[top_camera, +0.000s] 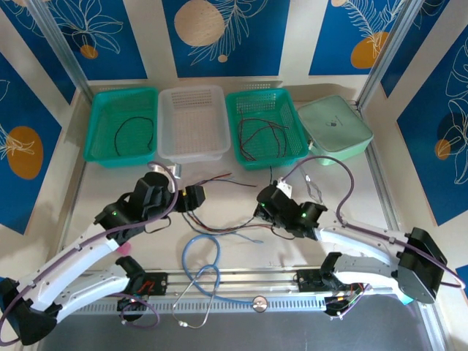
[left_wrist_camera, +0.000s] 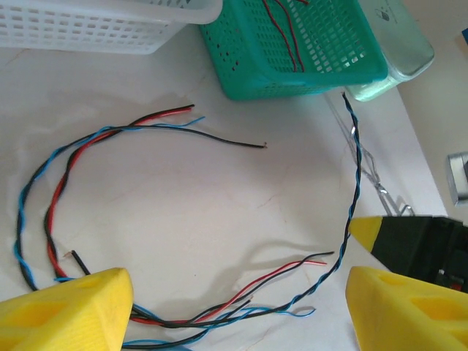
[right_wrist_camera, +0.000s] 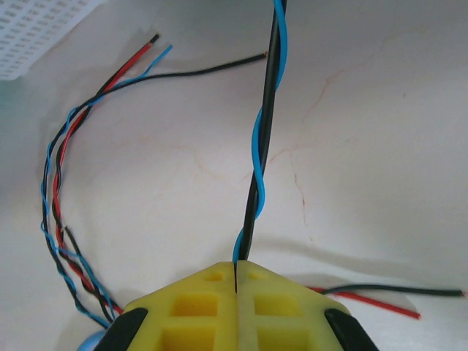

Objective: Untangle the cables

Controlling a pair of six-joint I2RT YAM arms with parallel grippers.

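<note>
Pressed together at the right gripper [right_wrist_camera: 235, 276], pinching a twisted black-and-blue pair [right_wrist_camera: 265, 124] of the cables [top_camera: 219, 228], on the near side of the white basket [top_camera: 191, 123]. Spread wide at the left gripper [left_wrist_camera: 238, 300], above red, black and blue strands curled loose on the pale, faintly veined table [left_wrist_camera: 219, 205] near that basket. Flanked by green baskets [top_camera: 121, 126], each with wire inside; further right of it, a mint lidded box [top_camera: 335, 128]. Behind the basket, blue panels [top_camera: 219, 36] with leaf prints

Left gripper [left_wrist_camera: 238, 311] gapes wide; right gripper [right_wrist_camera: 235, 276] seems fully closed.
</note>
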